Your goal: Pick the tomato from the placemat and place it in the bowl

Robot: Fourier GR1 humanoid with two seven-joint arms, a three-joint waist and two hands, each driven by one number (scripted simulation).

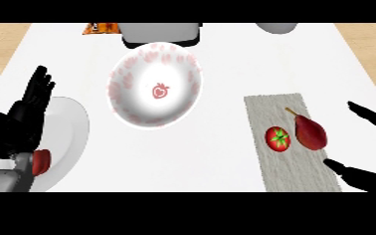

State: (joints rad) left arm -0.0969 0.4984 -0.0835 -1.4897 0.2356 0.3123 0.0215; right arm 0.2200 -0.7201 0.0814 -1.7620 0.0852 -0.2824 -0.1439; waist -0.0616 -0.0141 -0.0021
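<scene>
A red tomato (277, 139) with a green stem lies on the grey placemat (283, 169) at the right of the counter. A dark red pear (311, 132) lies just to its right on the same mat. The white bowl (129, 77) with pink strawberry prints sits left of centre, nothing in it. My right hand (352, 173) shows only at the right edge, fingers and thumb spread apart beside the mat, not touching the tomato. At the left edge my left hand (31, 102) rests open with fingers up.
A white plate (73, 129) lies under my left arm, with a small red thing (42, 161) at its lower left. A grey and black appliance (161, 34), an orange packet (101, 28) and a grey round object (277, 28) stand along the far edge.
</scene>
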